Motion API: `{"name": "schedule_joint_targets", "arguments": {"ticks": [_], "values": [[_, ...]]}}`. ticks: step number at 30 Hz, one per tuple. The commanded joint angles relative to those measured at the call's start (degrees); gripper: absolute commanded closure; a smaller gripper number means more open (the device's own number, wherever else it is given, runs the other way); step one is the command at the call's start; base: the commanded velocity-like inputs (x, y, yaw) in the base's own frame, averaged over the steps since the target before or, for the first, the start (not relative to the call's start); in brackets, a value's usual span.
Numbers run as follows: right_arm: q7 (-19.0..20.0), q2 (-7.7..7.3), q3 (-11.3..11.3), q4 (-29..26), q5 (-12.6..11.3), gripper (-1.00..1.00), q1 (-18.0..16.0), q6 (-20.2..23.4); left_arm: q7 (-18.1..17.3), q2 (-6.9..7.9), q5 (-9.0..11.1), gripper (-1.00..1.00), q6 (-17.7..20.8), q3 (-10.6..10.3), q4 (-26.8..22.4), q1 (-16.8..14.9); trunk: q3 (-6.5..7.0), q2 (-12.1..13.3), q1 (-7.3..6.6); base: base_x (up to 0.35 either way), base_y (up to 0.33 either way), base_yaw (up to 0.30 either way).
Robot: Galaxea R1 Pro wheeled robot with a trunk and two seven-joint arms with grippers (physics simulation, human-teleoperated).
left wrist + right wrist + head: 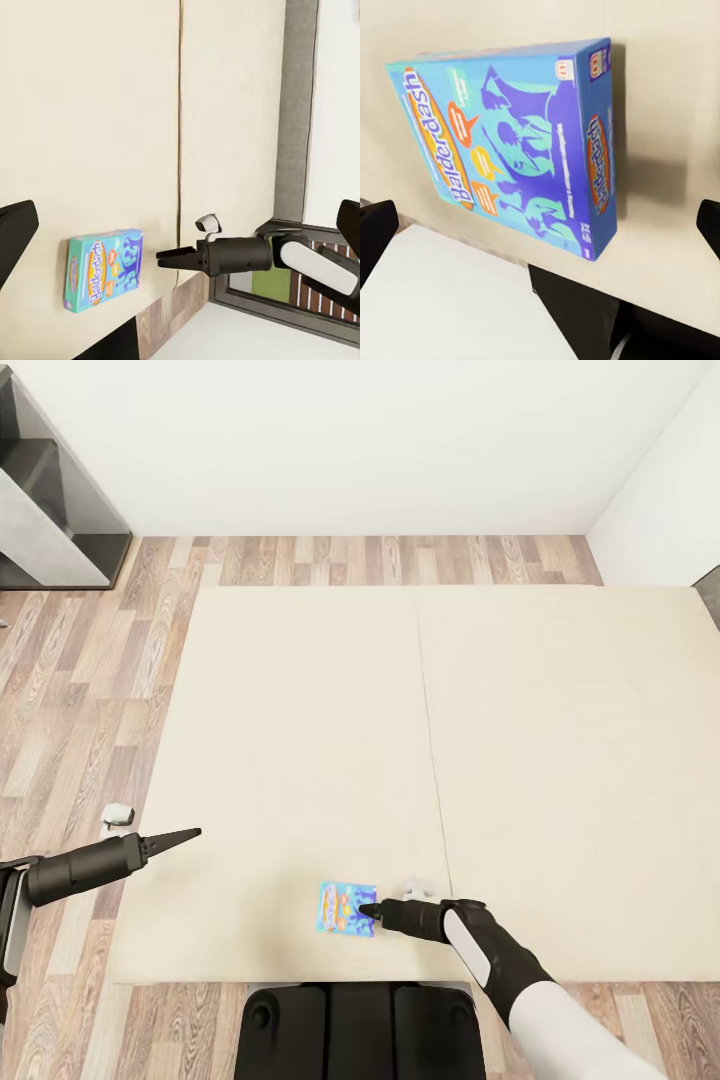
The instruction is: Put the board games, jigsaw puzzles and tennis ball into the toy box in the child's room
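Cream bed (300, 740) carries the blue game (346, 908) flat near its edge; the right pincer (366, 909), open and empty beside it, should, I'd say, straddle the box's thin sides before closing.

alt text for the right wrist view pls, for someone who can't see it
A blue Balderdash board game lies flat on the cream bed, seen close up from the right tool's camera. The tool's two dark fingertips sit at opposite edges of the picture, spread wide and apart from the box.
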Motion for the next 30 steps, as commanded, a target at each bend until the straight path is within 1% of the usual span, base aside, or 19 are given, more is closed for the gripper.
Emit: {"name": "schedule_joint_targets", "arguments": {"ticks": [1,18,30], "values": [[0.0,0.00,0.1,0.0,-0.1,-1.00,0.0,0.2,-0.3,0.00,-0.1,-1.00,0.6,0.0,0.0,0.0,-0.06,-0.1,0.03,0.000,0.000,0.000],[0.1,0.03,0.0,-0.1,-0.2,-1.00,0.0,0.2,-0.3,0.01,-0.2,-1.00,0.6,0.0,0.0,0.0,-0.06,-0.1,0.03,0.000,0.000,0.000],[0.1,-0.05,-0.4,-0.1,-0.9,-1.00,0.0,0.3,-0.3,0.02,-0.2,-1.00,0.6,0.0,0.1,0.0,-0.06,-0.1,0.03,0.000,0.000,0.000]]}}
